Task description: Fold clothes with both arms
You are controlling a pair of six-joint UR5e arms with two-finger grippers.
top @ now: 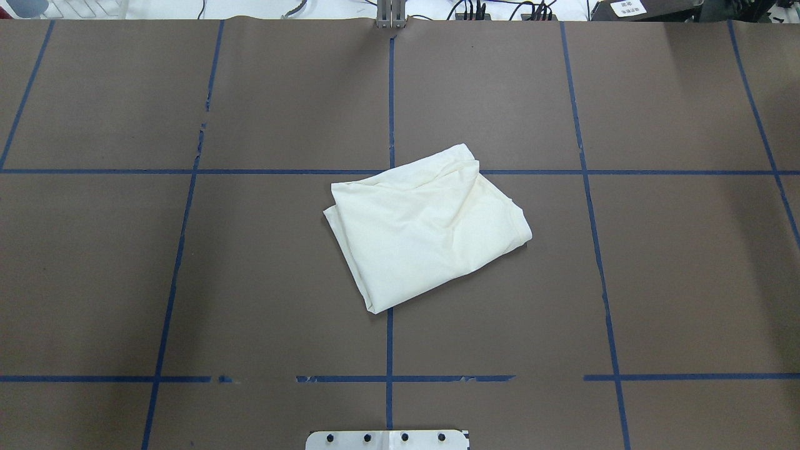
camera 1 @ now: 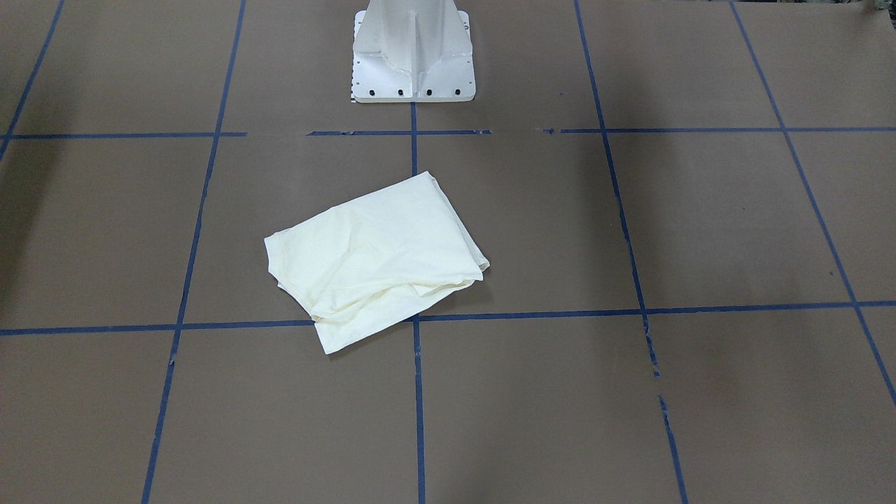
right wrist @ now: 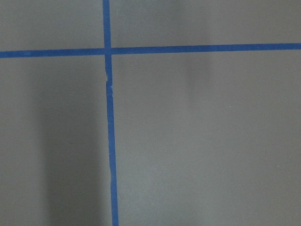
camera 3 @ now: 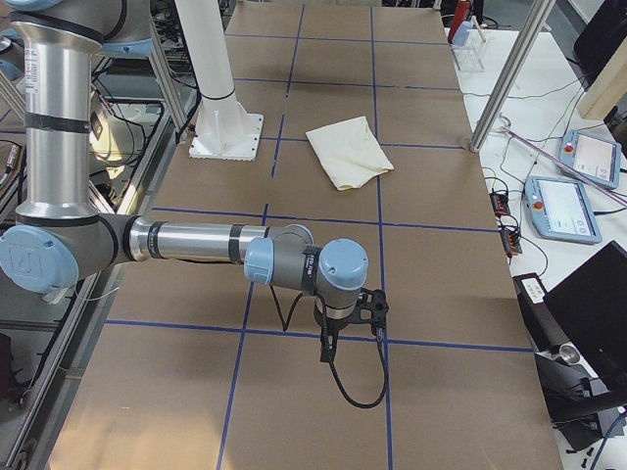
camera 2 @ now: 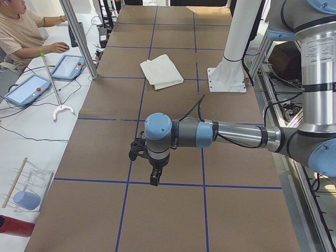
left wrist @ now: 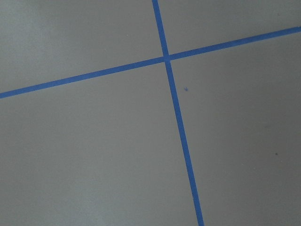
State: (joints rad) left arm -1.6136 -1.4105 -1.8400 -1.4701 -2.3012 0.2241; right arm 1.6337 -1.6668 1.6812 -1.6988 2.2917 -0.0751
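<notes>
The cream-white shirt (top: 428, 225) lies folded into a compact skewed rectangle at the table's middle, plain side up; its print is hidden. It also shows in the front view (camera 1: 374, 259), the left view (camera 2: 161, 71) and the right view (camera 3: 350, 152). Neither arm is in the overhead or front view. My left gripper (camera 2: 154, 181) hangs over bare table far from the shirt, seen only in the left view; I cannot tell if it is open. My right gripper (camera 3: 328, 352) hangs likewise at the other table end, seen only in the right view; I cannot tell its state.
The brown table (top: 250, 281) carries a grid of blue tape lines. The white pedestal base (camera 1: 413, 52) stands at the robot's side. An operator (camera 2: 18, 31) sits by tablets (camera 2: 27, 88) beyond the far edge. Both wrist views show only table and tape.
</notes>
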